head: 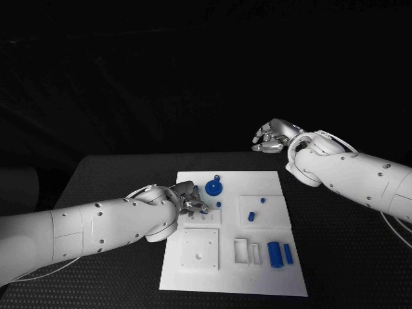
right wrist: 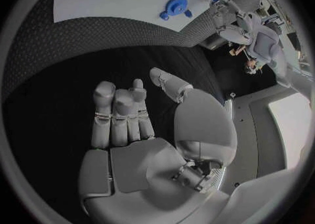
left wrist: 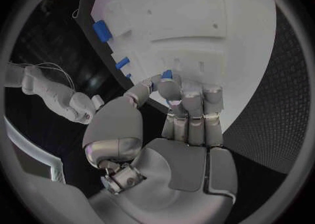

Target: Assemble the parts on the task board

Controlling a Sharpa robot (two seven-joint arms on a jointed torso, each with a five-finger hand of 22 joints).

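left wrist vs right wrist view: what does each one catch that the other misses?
Left wrist view: the left hand from behind, a small blue part at its fingertips over the task board.
Right wrist view: the right hand's fingers, nothing in them, beyond the table's edge; the blue gear.
Both: the white board with blue parts.

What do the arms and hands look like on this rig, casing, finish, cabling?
Both arms are smooth white shells with small dark screw holes and rounded wrist housings. The left hand and right hand are silver metal with segmented fingers and pale grey pads on palm and fingers. A thin pale cable loops round each wrist, and another trails beneath each forearm. No markings can be made out.
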